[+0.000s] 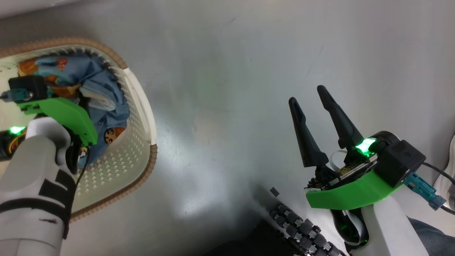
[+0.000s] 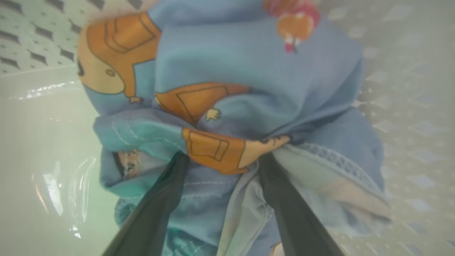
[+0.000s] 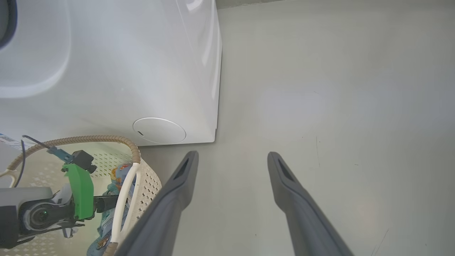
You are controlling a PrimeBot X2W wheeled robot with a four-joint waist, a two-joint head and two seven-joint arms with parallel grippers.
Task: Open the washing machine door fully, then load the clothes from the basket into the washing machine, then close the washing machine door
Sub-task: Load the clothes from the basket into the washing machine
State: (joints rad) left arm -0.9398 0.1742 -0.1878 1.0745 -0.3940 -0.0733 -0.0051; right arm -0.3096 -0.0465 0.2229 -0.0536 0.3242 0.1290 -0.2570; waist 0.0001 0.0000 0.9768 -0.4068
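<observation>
Grey floor [image 1: 227, 71] lies under the spread right hand [image 1: 307, 95]; left hand [image 2: 222, 155], spread, pokes into clothes [image 2: 249, 71] in basket [image 1: 143, 101].

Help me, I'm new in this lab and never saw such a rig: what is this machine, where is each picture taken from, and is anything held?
It is a robot with two arms, each ending in two dark fingers. The head view looks down from its head; each wrist view looks along that arm's fingers. On the grey floor stands a cream-white perforated plastic basket with a brown woven-look rim, beside a white washing machine. The basket holds light blue clothes printed with orange cartoons. The left gripper reaches into the basket, its open fingers astride a fold of cloth, not closed on it. The right gripper hangs open above the floor, empty.
</observation>
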